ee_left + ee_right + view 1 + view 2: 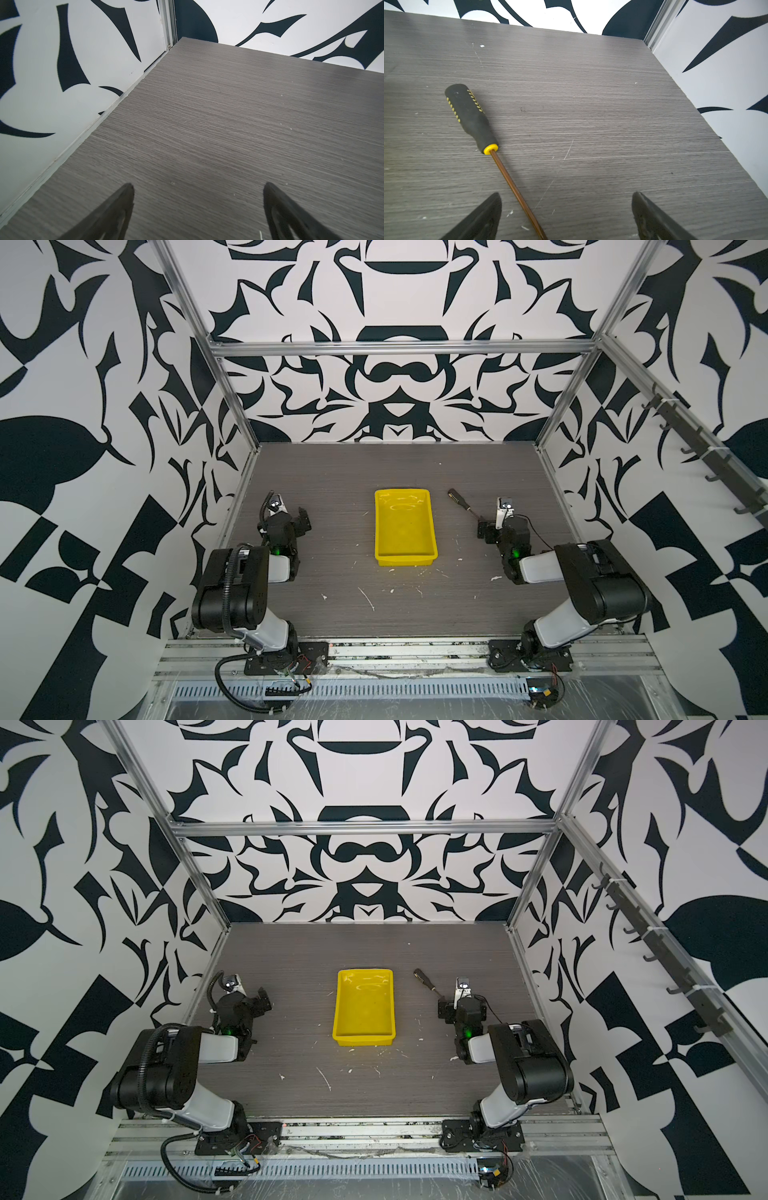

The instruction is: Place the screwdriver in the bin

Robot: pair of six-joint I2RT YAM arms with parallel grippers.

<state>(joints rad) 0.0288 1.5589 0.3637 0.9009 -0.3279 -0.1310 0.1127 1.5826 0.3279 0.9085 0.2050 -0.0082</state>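
Observation:
The screwdriver (458,501) (424,980) lies flat on the grey table to the right of the bin, its black handle pointing to the far left. The right wrist view shows a black handle with yellow marks (470,117) and a thin brownish shaft. That shaft runs between the spread fingers of my right gripper (565,195) (485,530), close to one finger, untouched. The yellow bin (401,491) (365,970) stands empty mid-table. My left gripper (198,187) (302,519) hovers open over bare table, left of the bin.
Patterned walls with aluminium posts (552,423) close the table on three sides. A rail of dark hooks (702,448) runs along the right wall. White flecks and scratches (368,597) dot the table near the bin's front.

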